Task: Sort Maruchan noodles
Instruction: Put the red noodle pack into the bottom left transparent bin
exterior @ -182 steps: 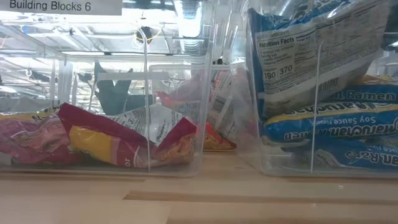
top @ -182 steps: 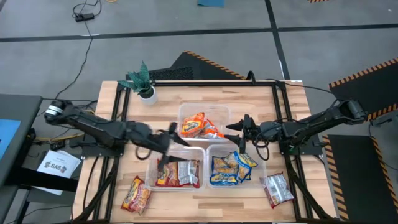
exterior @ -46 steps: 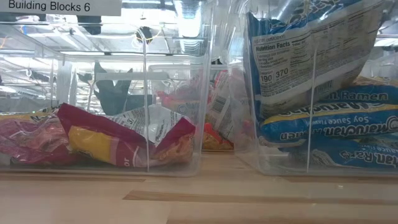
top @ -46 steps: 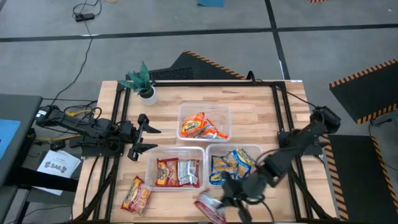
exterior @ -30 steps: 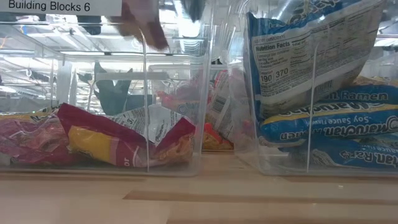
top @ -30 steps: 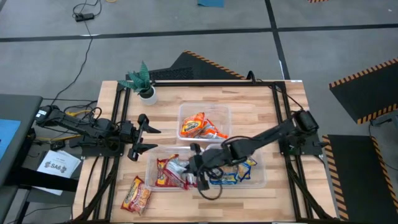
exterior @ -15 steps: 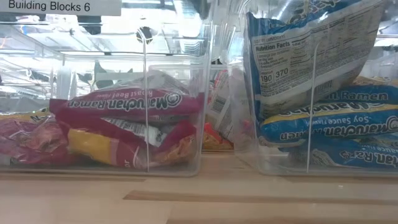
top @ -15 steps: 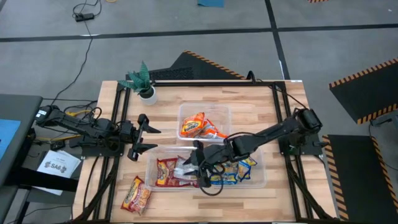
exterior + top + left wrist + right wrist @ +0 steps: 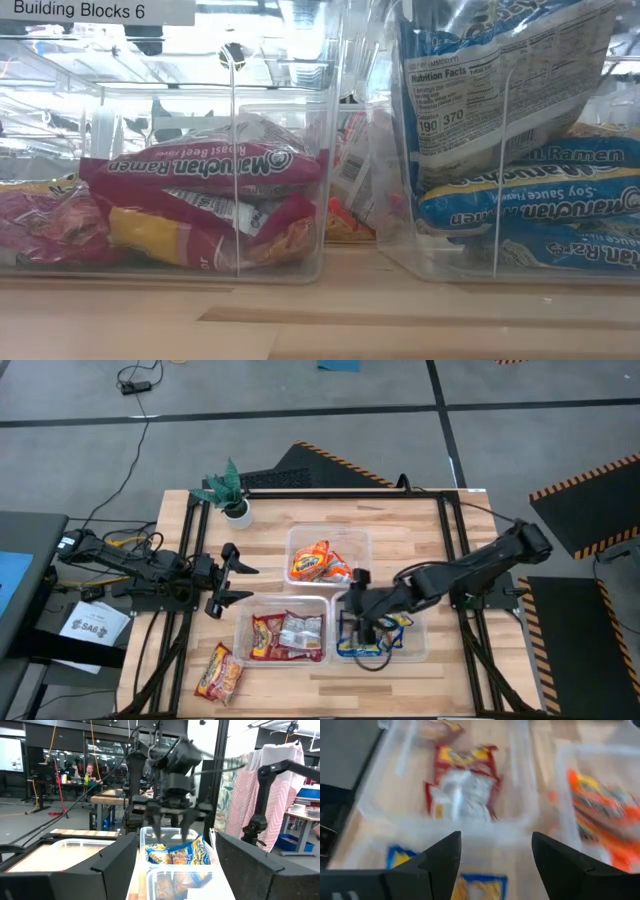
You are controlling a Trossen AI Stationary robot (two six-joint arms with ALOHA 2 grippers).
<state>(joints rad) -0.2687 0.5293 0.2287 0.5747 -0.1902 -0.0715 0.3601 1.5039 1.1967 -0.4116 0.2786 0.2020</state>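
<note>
Maruchan noodles fill three clear tubs. Orange packets (image 9: 322, 563) lie in the far tub. Red packets (image 9: 285, 636) are in the near-left tub, one (image 9: 200, 165) lying flat on top of the pile. Blue-and-yellow packets (image 9: 380, 632) are in the near-right tub. One more red packet (image 9: 218, 672) lies flat on the table at the near left. My right gripper (image 9: 352, 616) hangs open and empty above the near-right tub's left part; it also shows in the left wrist view (image 9: 170, 832). My left gripper (image 9: 235, 582) waits open at the left, above the table's edge.
A small potted plant (image 9: 232, 495) stands at the far left corner. A black frame (image 9: 445, 560) runs round the table. Bare wood (image 9: 410, 535) lies between the far tub and the right rail, and along the near edge.
My right gripper held a red packet above the near-left tub, then let it go. The packet has fallen flat onto the red pile there. The gripper has since risen and drawn back toward the table's right edge, and now stands over the near-right tub.
</note>
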